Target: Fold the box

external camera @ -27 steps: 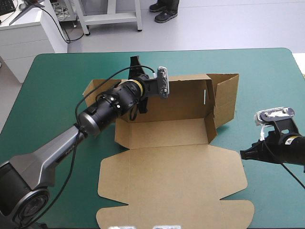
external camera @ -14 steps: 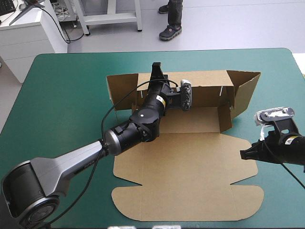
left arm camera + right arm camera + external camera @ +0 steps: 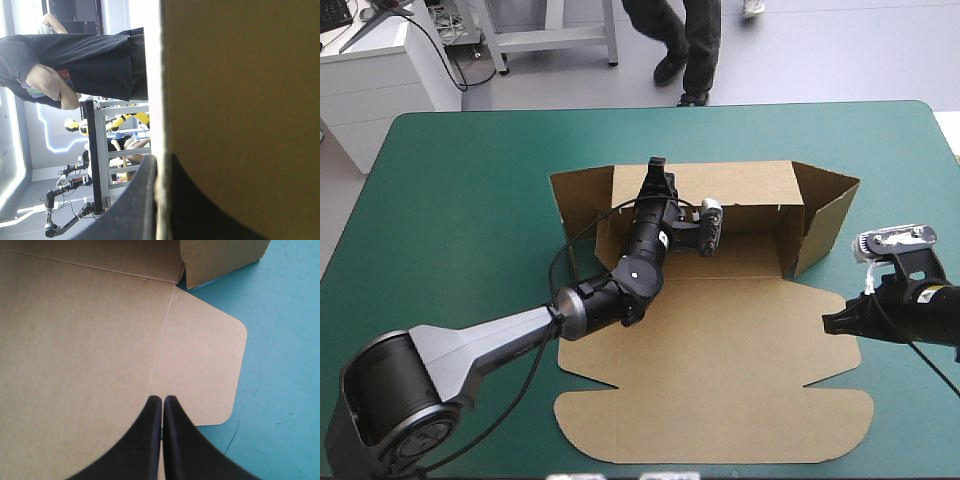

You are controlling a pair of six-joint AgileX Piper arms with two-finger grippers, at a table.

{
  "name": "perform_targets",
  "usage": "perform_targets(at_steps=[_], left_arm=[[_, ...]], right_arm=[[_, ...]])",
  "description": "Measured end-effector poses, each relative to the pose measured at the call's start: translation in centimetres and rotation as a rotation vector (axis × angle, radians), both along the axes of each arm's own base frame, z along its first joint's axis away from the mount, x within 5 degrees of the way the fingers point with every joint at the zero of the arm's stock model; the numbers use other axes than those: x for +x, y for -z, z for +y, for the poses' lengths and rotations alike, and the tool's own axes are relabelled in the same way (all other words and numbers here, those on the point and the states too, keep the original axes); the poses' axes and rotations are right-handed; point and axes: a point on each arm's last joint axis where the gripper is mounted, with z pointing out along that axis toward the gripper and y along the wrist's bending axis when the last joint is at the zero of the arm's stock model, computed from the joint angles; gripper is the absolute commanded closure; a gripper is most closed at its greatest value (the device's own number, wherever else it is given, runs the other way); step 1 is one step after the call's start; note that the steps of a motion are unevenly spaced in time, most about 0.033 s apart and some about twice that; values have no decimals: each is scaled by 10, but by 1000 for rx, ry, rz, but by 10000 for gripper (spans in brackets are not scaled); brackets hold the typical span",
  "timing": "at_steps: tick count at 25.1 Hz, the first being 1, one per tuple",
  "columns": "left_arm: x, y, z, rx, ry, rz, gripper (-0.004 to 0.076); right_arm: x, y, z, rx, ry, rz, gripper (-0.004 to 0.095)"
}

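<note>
Brown box [image 3: 720, 360] at middle of teal-green worktop [image 3: 450, 200] — lid panel flat toward the robot, rear wall [image 3: 740, 185] standing upright. At its ends, right flap [image 3: 825, 215] and left flap [image 3: 578, 195] angled out, not tucked.

Clamped on rear wall's top rim, left of its middle: left end effector [image 3: 657, 170]. In left wrist view, black fingers [image 3: 140, 200] nearly together with board edge sandwiched between.

At lid's right edge, well above the worktop: right end effector [image 3: 830, 322]. Pinched fully together, gripping nothing, tip over rounded lid flap [image 3: 205, 355] in right wrist view. No contact with lid.

Step in hand, as a judgement: squaring up the rear wall and turning the end flaps in.

To do it well:
- Grip rim firmly but without crushing the board.
- Hinge wall about its crease instead of dragging the whole sheet across the worktop.
- Use right end effector as a pusher — closed tip against outside of right flap, swung inward along the crease.
- Only one grip point, so watch for sheet sliding or rotating. Pin lid down if it creeps.
- No wrist twist, for risk of a tear or kink at the rim.
</note>
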Motion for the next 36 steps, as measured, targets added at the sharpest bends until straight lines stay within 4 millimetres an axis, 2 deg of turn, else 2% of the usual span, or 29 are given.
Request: perform_targets(at_steps=[5, 8, 11, 13, 16, 18, 25, 29, 33, 34, 36], left_arm=[[0, 0, 0, 1, 1, -2, 732], [0, 0, 0, 1, 1, -2, 732], [0, 0, 0, 1, 1, -2, 732], [0, 0, 0, 1, 1, -2, 732], [0, 0, 0, 1, 1, -2, 732], [0, 0, 0, 1, 1, -2, 732], [0, 0, 0, 1, 1, -2, 732], [0, 0, 0, 1, 1, -2, 732], [0, 0, 0, 1, 1, -2, 732], [0, 0, 0, 1, 1, -2, 732], [0, 0, 0, 1, 1, -2, 732]], right_arm=[[1, -1, 1, 9, 0, -7, 893], [2, -2, 2, 28, 7, -20, 806], [2, -2, 2, 34, 8, -26, 621], [2, -2, 2, 35, 7, -26, 442], [2, -2, 2, 35, 2, -28, 240], [2, -2, 3, 36, 0, -29, 179], [3, -4, 6, 91, 4, -43, 241], [17, -11, 3, 120, 88, -123, 320], [58, -47, -4, 125, 123, -188, 376], [76, -59, -6, 119, 124, -204, 377], [95, -72, -9, 114, 126, -222, 376]])
